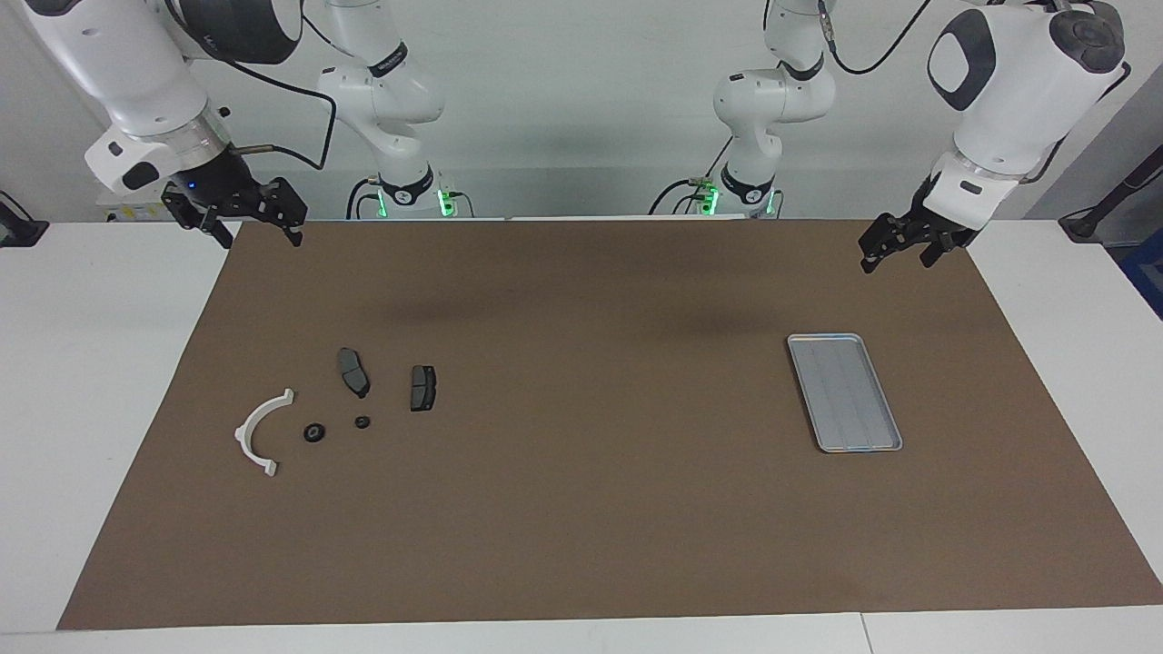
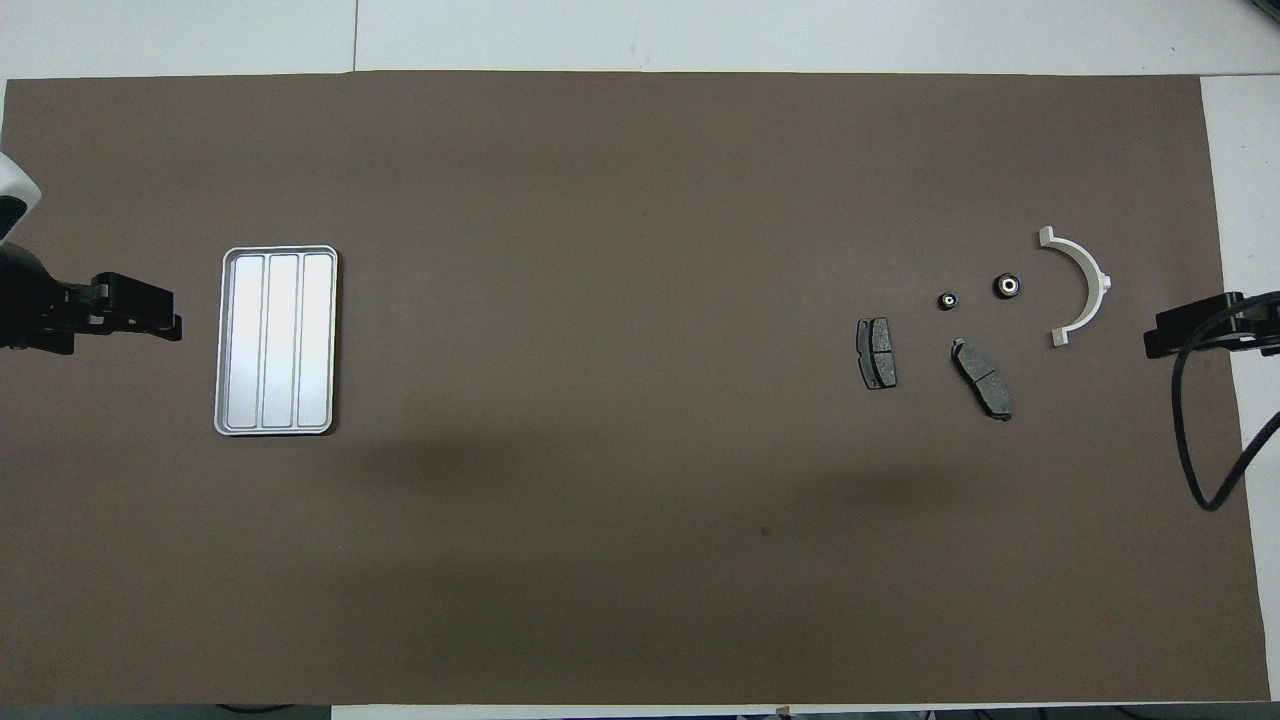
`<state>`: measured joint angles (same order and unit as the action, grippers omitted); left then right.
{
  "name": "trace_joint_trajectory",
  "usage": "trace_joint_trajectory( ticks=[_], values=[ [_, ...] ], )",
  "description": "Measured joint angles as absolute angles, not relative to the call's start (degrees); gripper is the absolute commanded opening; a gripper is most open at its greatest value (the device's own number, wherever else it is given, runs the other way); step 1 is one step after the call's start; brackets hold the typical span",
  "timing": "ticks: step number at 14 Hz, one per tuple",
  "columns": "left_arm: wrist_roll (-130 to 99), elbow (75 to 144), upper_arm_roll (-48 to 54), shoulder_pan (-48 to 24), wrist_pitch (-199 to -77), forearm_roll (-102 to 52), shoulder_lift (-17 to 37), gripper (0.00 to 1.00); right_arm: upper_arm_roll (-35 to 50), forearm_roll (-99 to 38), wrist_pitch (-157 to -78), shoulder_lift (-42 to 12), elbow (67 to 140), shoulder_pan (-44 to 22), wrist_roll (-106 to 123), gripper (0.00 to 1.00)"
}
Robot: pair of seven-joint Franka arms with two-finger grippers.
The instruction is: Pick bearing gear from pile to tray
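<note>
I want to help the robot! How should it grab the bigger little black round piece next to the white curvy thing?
Grip the bigger black round piece across its outer rim, coming straight down from above. It lies flat on the mat with its hole facing up, so its round sides are free for the jaws. The white bracket and the smaller round piece lie apart from it, leaving room. The right gripper, open, is probably the handier one.

Two robot arms, glossy white rounded shells, dark grey oval joint caps. Black bands ring the upper links. Green lights glow at both bases by the white counter (image 1: 91, 363). Black cables loop along each arm. Left tool (image 1: 904, 247) and right tool (image 1: 238, 218): black metal.
</note>
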<state>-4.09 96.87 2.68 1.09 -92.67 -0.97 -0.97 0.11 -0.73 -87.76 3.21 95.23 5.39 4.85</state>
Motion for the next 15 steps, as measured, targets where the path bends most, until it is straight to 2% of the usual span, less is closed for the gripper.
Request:
trace_joint_trajectory(
  ticks=[15],
  values=[
    [-4.1,96.9,2.7,1.1,-92.7,-1.0,-1.0,1.0,-0.1,-0.7,-89.5,3.1,95.6,5.7,4.9,1.0]
  ],
)
